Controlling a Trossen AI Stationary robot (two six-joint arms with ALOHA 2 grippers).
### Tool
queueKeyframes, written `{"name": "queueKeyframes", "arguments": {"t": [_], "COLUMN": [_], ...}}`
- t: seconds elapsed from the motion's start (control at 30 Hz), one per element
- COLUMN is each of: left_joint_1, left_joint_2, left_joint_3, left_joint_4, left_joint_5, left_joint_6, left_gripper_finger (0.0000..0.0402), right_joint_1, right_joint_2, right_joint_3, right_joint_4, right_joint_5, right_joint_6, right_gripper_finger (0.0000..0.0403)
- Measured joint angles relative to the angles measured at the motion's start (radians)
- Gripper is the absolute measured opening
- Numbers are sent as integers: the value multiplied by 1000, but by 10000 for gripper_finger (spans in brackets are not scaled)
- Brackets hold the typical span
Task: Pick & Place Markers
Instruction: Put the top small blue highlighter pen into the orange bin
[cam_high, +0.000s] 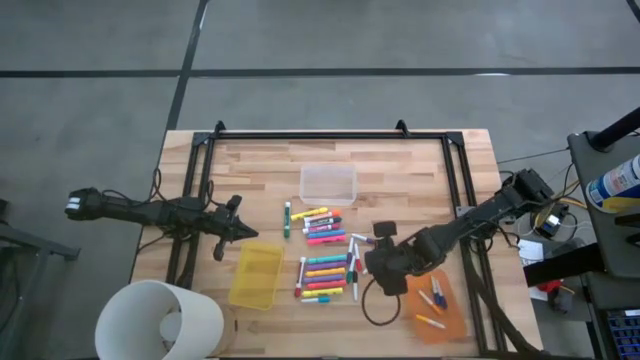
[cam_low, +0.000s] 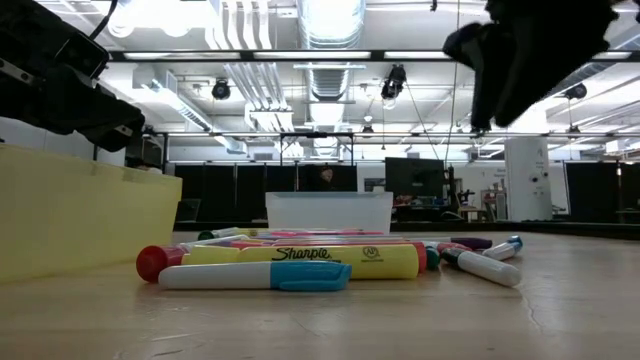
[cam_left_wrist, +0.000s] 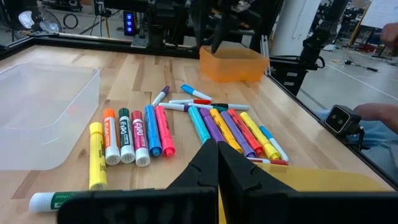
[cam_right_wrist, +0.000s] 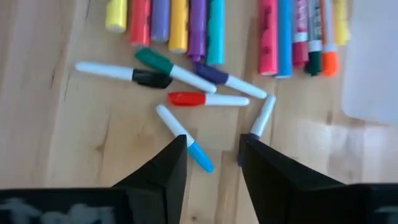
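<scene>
Many markers lie flat on the wooden table in two rows, one (cam_high: 320, 225) farther and one (cam_high: 325, 275) nearer. A few thin white ones (cam_right_wrist: 205, 99) with red, blue, purple, green and black caps lie loose beside them. My right gripper (cam_right_wrist: 214, 152) hangs open above these thin markers, tilted downward and touching none; the blue-capped one (cam_right_wrist: 183, 137) lies just beyond its fingertips. In the high view it (cam_high: 372, 262) stands right of the nearer row. My left gripper (cam_high: 240, 232) waits shut and empty at the table's left, its fingers (cam_left_wrist: 217, 158) pointing toward the markers.
An orange bin (cam_high: 437, 308) holding a few markers stands near the front right. A yellow bin (cam_high: 256, 275) sits left of the markers and a clear bin (cam_high: 328, 183) behind them. A white cylinder (cam_high: 160, 320) stands at the front left corner. Black rails (cam_high: 330, 135) frame the table.
</scene>
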Motion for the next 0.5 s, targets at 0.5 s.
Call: {"name": "queueKeyframes", "arguments": {"t": [0.5], "left_joint_1": [0], "left_joint_2": [0], "left_joint_3": [0], "left_joint_4": [0], "left_joint_5": [0], "left_joint_6": [0], "left_gripper_finger": [0], "right_joint_1": [-89], "right_joint_2": [0], "right_joint_3": [-161], "right_joint_4": [207], "right_joint_5": [-133], "right_joint_6": [-151], "right_gripper_finger": [132]}}
